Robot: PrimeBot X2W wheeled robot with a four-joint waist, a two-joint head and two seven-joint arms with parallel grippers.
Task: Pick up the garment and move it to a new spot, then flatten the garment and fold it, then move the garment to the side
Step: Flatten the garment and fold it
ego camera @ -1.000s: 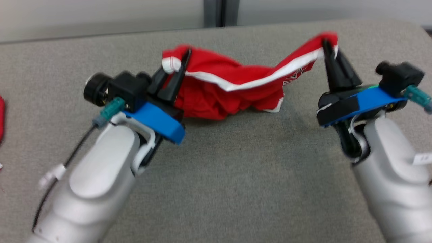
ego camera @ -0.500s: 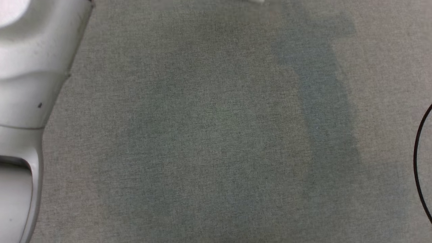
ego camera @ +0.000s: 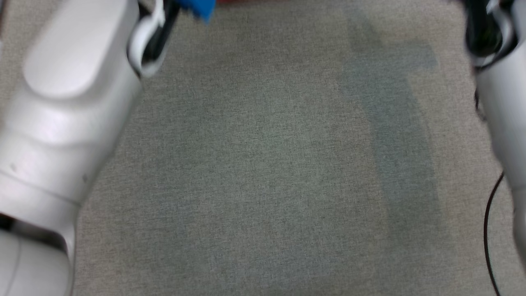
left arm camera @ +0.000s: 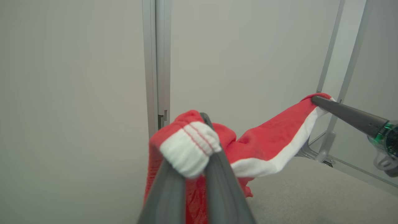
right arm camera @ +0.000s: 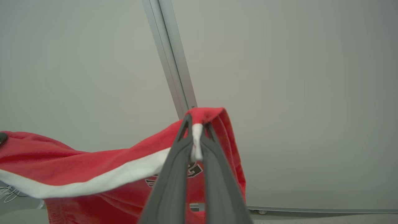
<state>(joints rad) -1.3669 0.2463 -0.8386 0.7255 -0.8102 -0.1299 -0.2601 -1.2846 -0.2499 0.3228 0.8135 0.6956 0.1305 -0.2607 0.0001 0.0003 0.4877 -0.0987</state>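
Note:
The red garment (left arm camera: 270, 140) with a white stripe and white ribbed cuff hangs stretched between my two grippers, above the grey table. In the left wrist view my left gripper (left arm camera: 192, 146) is shut on the cuffed corner, and the right gripper (left arm camera: 314, 99) pinches the far corner at the right. In the right wrist view my right gripper (right arm camera: 196, 124) is shut on a red and white edge of the garment (right arm camera: 93, 161), which sags away to the left. In the head view, a thin red sliver of garment (ego camera: 246, 1) sits at the top edge.
The head view looks down on the grey fabric table (ego camera: 263, 172), with my pale left forearm (ego camera: 70, 94) at the left and right forearm (ego camera: 505, 102) at the right. A black cable (ego camera: 489, 213) hangs by the right arm. A wall and metal post (left arm camera: 157, 62) stand behind.
The head camera has tilted down, so the garment and both grippers have slid out past the top of its picture. Since half a second ago my arms have moved, showing more of both forearms.

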